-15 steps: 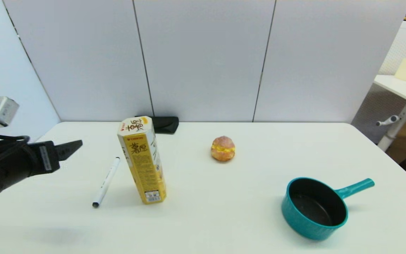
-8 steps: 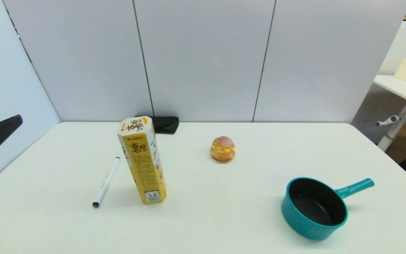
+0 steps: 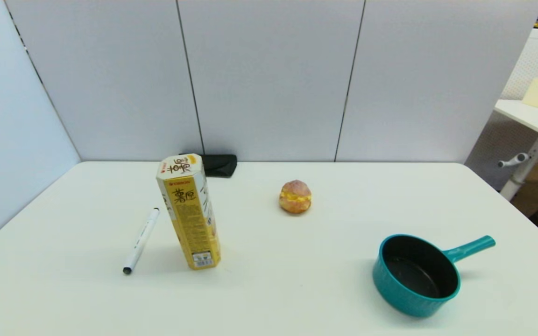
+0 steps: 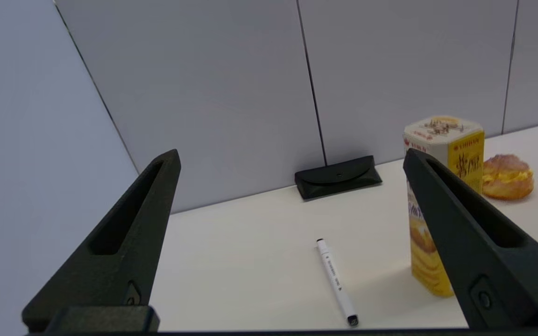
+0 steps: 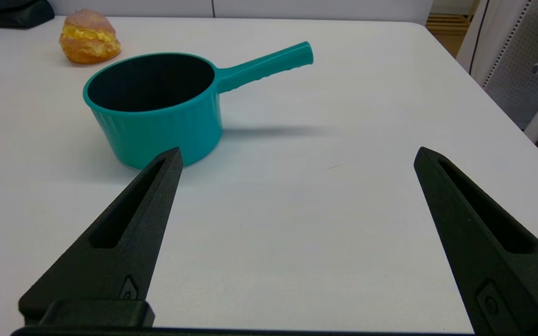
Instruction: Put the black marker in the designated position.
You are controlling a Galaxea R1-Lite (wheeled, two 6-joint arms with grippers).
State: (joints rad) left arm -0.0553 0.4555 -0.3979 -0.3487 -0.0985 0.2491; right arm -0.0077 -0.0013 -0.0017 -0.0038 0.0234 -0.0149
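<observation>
- The black marker [image 3: 140, 241] lies flat on our white table [image 3: 297, 289], just left of the tall yellow snack box [image 3: 188, 212], not touching it.
- Our left pincer [image 4: 292, 161] is spread wide, holding nothing, back from the marker.
- Our right pincer [image 5: 297, 156] is spread too, near the teal pot [image 5: 157, 109].

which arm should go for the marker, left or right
Left. The marker lies on the robot's left, directly ahead of the open left gripper. The open right gripper faces the pot, close by.
</observation>
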